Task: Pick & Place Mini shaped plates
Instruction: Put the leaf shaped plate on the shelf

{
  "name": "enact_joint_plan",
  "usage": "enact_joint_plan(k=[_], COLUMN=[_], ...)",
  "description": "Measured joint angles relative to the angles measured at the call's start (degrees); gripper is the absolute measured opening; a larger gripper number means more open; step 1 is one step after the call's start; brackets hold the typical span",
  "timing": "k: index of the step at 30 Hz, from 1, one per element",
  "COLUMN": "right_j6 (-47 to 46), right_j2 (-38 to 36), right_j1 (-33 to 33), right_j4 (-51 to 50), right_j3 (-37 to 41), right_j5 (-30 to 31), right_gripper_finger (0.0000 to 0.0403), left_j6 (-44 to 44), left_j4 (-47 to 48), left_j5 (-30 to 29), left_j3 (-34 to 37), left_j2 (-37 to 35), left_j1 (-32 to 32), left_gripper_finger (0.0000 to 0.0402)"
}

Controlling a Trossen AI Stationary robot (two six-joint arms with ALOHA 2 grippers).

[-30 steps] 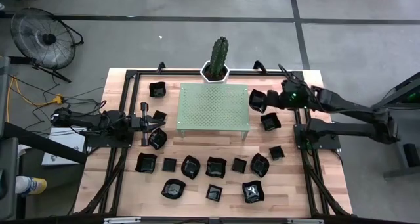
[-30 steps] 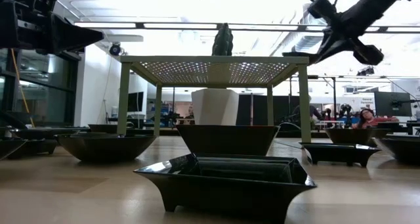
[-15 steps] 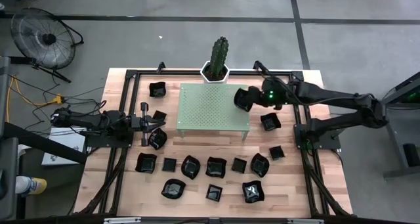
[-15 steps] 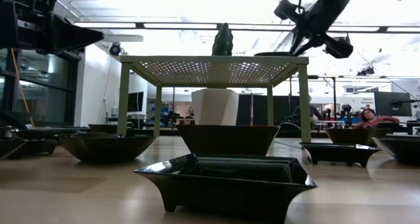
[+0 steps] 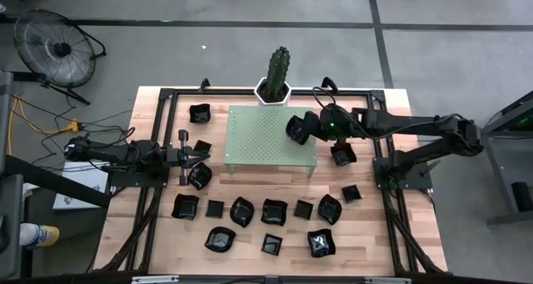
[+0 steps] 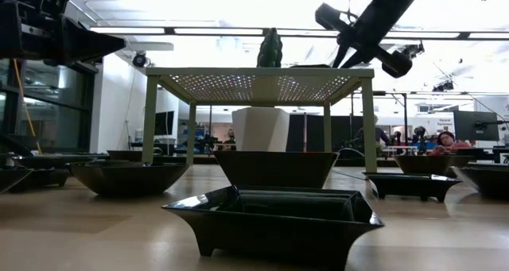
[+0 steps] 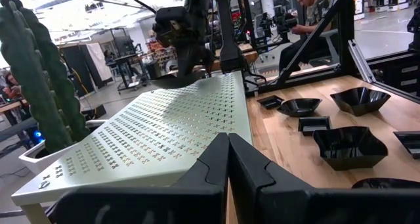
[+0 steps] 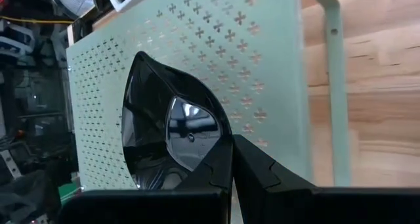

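My right gripper [image 5: 310, 128] is shut on one glossy black wavy-edged mini plate [image 5: 297, 128], holding it over the right part of the pale green perforated stand [image 5: 266, 138]. In the right wrist view the plate [image 8: 167, 135] shows its hollow side above the stand top [image 8: 262, 66]. Several more black plates [image 5: 274, 211] rest on their bases on the wooden table in front of the stand and beside it. My left gripper [image 5: 200, 155] is shut, touches nothing, and waits left of the stand. My right gripper pinches the plate by its rim [image 8: 220, 145] between the two fingers. The fingers come from the table's right side, slanting down. The plate is tilted, its hollow side toward the wrist; whether its lower edge touches the stand top, I cannot tell.
A cactus in a white pot [image 5: 276, 72] stands behind the stand at the far edge. A black frame [image 5: 166, 97] runs round the table. One plate [image 5: 342, 154] lies just right of the stand, below the right arm. People sit in the room beyond.
My right gripper has moved toward the table's left, carrying the plate from beyond the stand's right edge to above the stand's right part. It has stayed shut on the plate.
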State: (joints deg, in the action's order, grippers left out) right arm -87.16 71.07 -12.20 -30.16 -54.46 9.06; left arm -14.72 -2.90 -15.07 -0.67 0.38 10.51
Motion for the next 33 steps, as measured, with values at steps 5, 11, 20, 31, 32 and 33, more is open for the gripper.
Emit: enact_joint_plan(k=[5,11,20,31,32,33], right_j6=[-0.06,0.00,2.08,3.94,4.33,4.91], right_j2=[1.30,1.37,1.37,-0.23,-0.80,-1.35], right_j1=[0.39,0.37,0.35,0.35,0.35,0.35], right_j4=[0.27,-0.02,-0.02,-1.38,-1.85,-2.47], right_j3=[0.02,0.02,0.04,0.09,0.09,0.09], right_j5=[-0.18,0.20,0.22,-0.43,-0.42,-0.41], right_gripper_finger=[0.0000,0.0000,0.0037,0.0107,0.0111,0.0115], left_j6=[0.00,0.00,0.00,0.00,0.00,0.00], left_j4=[-0.02,-0.02,-0.01,0.00,0.00,-0.02], left_j5=[0.00,0.00,0.00,0.00,0.00,0.00], left_j3=[0.00,-0.02,-0.02,-0.02,0.00,0.00], left_j2=[0.00,0.02,0.01,0.00,0.02,0.01], left_j1=[0.00,-0.01,0.00,0.01,-0.01,0.02], left_gripper_finger=[0.0000,0.0000,0.0000,0.0000,0.0000,0.0000])
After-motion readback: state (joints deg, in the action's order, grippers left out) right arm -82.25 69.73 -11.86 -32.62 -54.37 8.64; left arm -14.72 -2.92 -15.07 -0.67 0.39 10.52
